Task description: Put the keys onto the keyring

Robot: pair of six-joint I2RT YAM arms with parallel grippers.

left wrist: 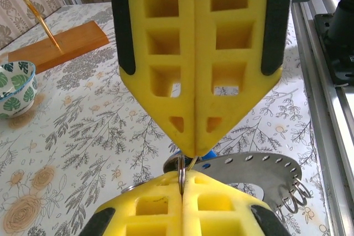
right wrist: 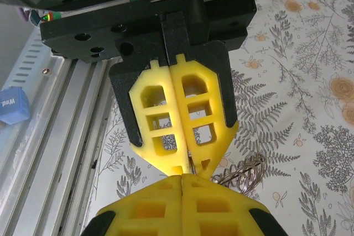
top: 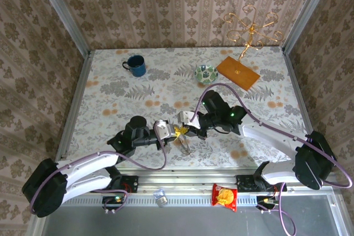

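Blue mug [top: 135,65] sitting upper left, green bowl [top: 206,73] resting upper centre, gold stand [top: 251,29] rising upper right, red packet [top: 225,196] lying bottom centre.

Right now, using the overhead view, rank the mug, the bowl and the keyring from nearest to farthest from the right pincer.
1. The keyring: pinched in the right pincer, lying just on its near side.
2. The bowl: farther back on the table, slightly to the right.
3. The mug: farthest, at the back left.
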